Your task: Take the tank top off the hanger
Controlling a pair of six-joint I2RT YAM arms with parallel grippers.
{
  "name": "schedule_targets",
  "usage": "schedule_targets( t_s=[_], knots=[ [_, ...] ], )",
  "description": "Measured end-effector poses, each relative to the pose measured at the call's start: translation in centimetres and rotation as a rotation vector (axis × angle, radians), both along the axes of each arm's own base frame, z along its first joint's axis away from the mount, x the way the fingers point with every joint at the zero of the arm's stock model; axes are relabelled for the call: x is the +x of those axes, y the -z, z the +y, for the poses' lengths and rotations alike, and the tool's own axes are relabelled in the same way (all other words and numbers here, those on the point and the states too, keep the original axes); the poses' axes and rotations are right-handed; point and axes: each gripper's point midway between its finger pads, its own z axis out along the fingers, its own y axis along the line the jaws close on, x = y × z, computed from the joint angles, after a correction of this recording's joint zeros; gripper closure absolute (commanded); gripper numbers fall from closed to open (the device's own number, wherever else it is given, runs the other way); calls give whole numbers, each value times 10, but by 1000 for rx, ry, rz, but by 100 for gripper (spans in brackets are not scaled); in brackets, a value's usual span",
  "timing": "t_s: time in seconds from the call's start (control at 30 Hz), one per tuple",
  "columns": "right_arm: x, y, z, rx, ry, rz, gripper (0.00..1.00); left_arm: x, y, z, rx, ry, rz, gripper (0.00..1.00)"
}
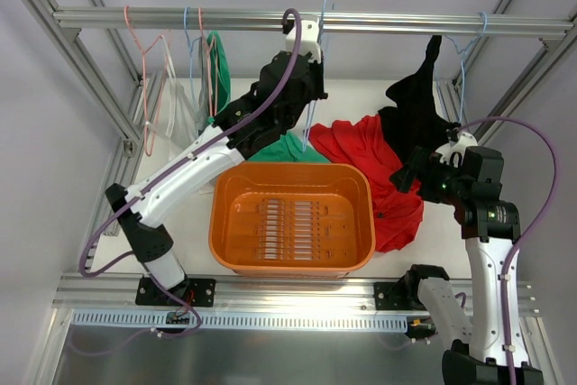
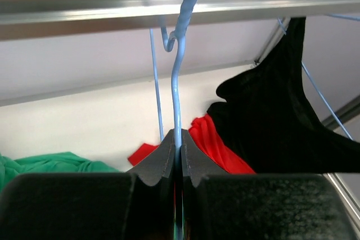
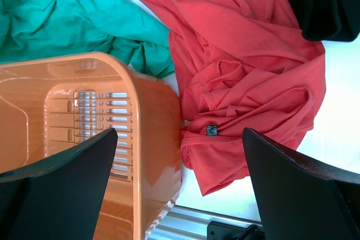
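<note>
In the lower centre of the top view stands an orange basket (image 1: 291, 223). The right pincer (image 3: 179, 133) hangs wide open to the right of its rim. The red tank top (image 1: 379, 169) lies crumpled on the bench (image 3: 343, 99), touching that side. A green garment (image 1: 288, 149) lies behind. At upper centre, the left pincer (image 2: 179, 150) is closed on the blue hanger (image 2: 176, 82), which hooks the rail (image 1: 406, 22). A black garment (image 1: 419, 105) hangs at upper right.

What we count here
We find one orange basket (image 1: 217, 223), one red garment (image 1: 361, 146), one black garment (image 1: 415, 114), green cloth (image 1: 216, 65) in two places, roughly six hangers (image 2: 176, 105), and two arms (image 1: 194, 173).
</note>
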Motion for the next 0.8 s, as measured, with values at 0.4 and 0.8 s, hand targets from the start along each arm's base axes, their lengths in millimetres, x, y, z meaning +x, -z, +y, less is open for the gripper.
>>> schedule_targets(
  t_s=[0.4,0.8],
  knots=[
    [-1,6,7,-52,-67,12,1,32,51,1,54,-74,120,100],
    [2,63,7,-215,-85,185,0,19,63,10,25,-47,173,35]
  ],
)
